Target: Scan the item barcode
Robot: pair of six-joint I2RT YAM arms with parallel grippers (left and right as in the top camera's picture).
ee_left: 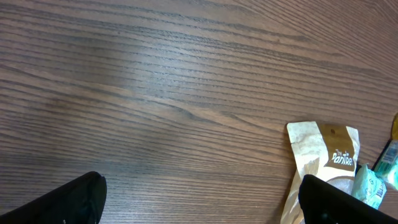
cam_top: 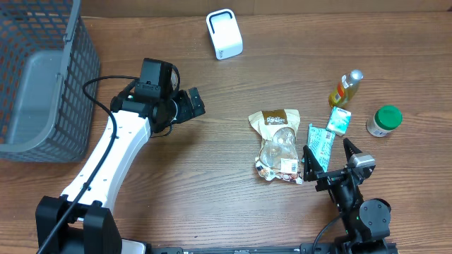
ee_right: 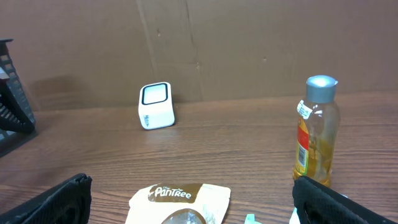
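Observation:
A white barcode scanner point(cam_top: 224, 34) point(ee_right: 155, 106) stands at the table's far middle. The items lie at the right: a tan Pantree snack pouch point(cam_top: 277, 144) point(ee_left: 323, 168) point(ee_right: 180, 202), a yellow bottle with a silver cap point(cam_top: 345, 89) point(ee_right: 317, 134), a green packet point(cam_top: 321, 147) and a small green box point(cam_top: 339, 121). My left gripper point(cam_top: 196, 106) point(ee_left: 200, 199) hovers open over bare wood, left of the pouch. My right gripper point(cam_top: 330, 156) point(ee_right: 189, 202) is open near the front edge, over the green packet, holding nothing.
A grey mesh basket point(cam_top: 42, 77) fills the far left corner. A white jar with a green lid point(cam_top: 384, 121) sits at the far right. A cardboard wall point(ee_right: 249, 43) backs the table.

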